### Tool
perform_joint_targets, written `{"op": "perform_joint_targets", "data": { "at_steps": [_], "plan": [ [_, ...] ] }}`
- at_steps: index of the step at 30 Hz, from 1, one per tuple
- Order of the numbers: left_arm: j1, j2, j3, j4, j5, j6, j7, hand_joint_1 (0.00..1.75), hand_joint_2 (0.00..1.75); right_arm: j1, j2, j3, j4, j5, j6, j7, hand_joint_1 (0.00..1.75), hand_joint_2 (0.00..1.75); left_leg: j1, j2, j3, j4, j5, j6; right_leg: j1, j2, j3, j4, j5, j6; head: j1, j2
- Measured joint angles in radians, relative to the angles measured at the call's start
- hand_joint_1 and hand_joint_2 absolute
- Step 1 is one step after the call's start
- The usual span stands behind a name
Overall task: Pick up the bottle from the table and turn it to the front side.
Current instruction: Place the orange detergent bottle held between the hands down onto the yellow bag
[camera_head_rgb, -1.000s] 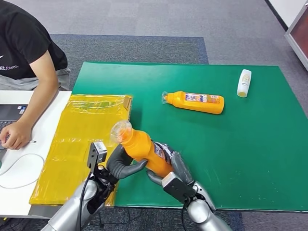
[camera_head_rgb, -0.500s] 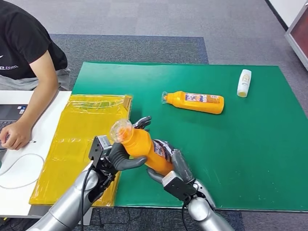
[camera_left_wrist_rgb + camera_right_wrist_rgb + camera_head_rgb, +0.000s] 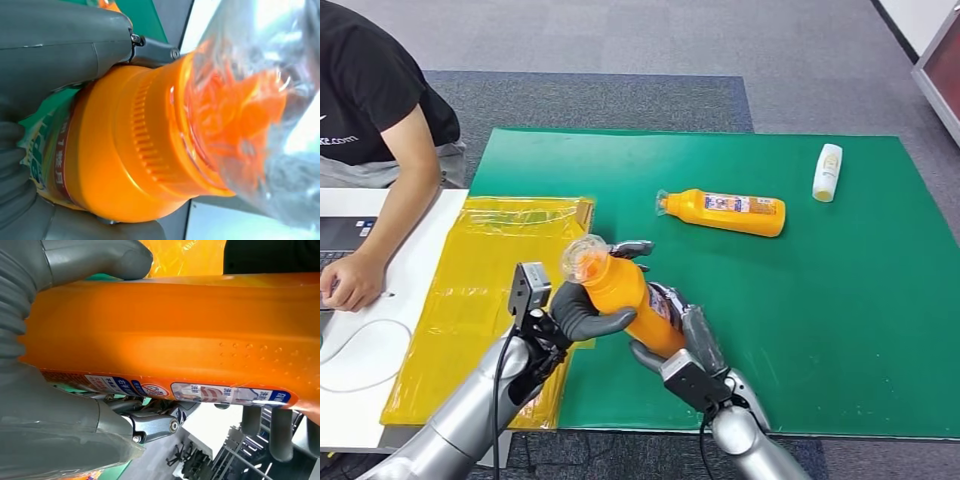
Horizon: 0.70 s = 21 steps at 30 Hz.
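Mid-turn, by the looks of it. Orange bottle (image 3: 626,305) up off the green mat (image 3: 848,300), around 6 o'clock in the head view, wrapped cap (image 3: 580,262) aimed toward 10. Left hand (image 3: 580,312) open round the neck end, right hand (image 3: 682,345) cupping the body from below. Best to roll slow along the long axis, loosening just one hand at a time, never both. Worth watching the label (image 3: 660,303) come round; spare bottle (image 3: 724,212) lying at 12, well apart.

I see a glossy orange plastic bottle (image 3: 633,305) with a clear crinkly film cap wrap, matt grey robot hand (image 3: 584,312) fingers, and a matt green bench (image 3: 848,300).
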Motion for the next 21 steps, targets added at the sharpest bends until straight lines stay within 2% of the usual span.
{"op": "perform_joint_targets", "data": {
  "at_steps": [5, 11, 13, 14, 17, 18, 21],
  "plan": [
    [-0.020, -0.006, -0.008, 0.037, 0.029, -0.039, 0.000, 1.75, 1.75, 0.000, 0.000, -0.001, 0.000, -0.013, 0.006, 0.000, 1.75, 1.75, 0.000, 0.000, 0.000, 0.000, 0.000, 0.000, 0.000, 0.000, 0.000, 0.000, 0.000, 0.000, 0.000, 0.000],
    [-0.033, -0.009, -0.013, 0.067, 0.024, -0.038, 0.001, 1.75, 1.75, 0.007, 0.000, -0.001, 0.001, -0.023, 0.008, 0.000, 1.75, 1.75, 0.000, 0.000, 0.000, 0.000, 0.000, 0.000, 0.000, 0.000, 0.000, 0.000, 0.000, 0.000, 0.000, 0.000],
    [-0.037, -0.009, -0.014, 0.072, 0.012, -0.027, 0.002, 1.75, 1.75, 0.010, 0.000, -0.002, 0.001, -0.028, 0.008, 0.001, 1.60, 1.75, 0.000, 0.000, -0.001, 0.000, 0.000, 0.000, 0.000, 0.000, 0.000, 0.000, 0.000, 0.000, 0.000, 0.000],
    [-0.039, -0.008, -0.014, 0.073, 0.003, -0.021, 0.003, 1.75, 1.75, 0.012, 0.000, -0.003, 0.001, -0.030, 0.008, 0.001, 1.37, 1.75, 0.000, 0.000, -0.001, 0.000, 0.000, 0.000, 0.000, 0.000, 0.000, 0.000, 0.000, 0.000, 0.000, 0.000],
    [-0.046, 0.001, -0.016, 0.074, -0.032, -0.007, 0.009, 1.75, 1.75, 0.015, 0.000, -0.007, 0.001, -0.036, 0.006, 0.003, 0.27, 1.75, 0.000, 0.000, -0.001, 0.000, 0.000, 0.000, 0.000, 0.000, 0.000, 0.000, 0.000, 0.000, 0.000, 0.000],
    [-0.050, 0.005, -0.017, 0.074, -0.046, -0.005, 0.013, 1.75, 1.75, 0.017, 0.000, -0.008, 0.000, -0.040, 0.006, 0.004, 0.06, 1.75, 0.000, 0.000, -0.001, 0.000, 0.000, 0.000, 0.000, 0.000, 0.000, 0.000, 0.000, 0.000, 0.000, 0.000],
    [-0.065, 0.030, -0.016, 0.072, -0.092, -0.001, 0.031, 1.75, 1.75, 0.023, 0.003, -0.011, -0.002, -0.057, 0.007, 0.001, 0.00, 1.75, 0.000, 0.000, 0.000, 0.000, 0.000, -0.001, 0.000, 0.000, 0.000, 0.001, 0.000, -0.001, 0.000, 0.000]
  ]
}}
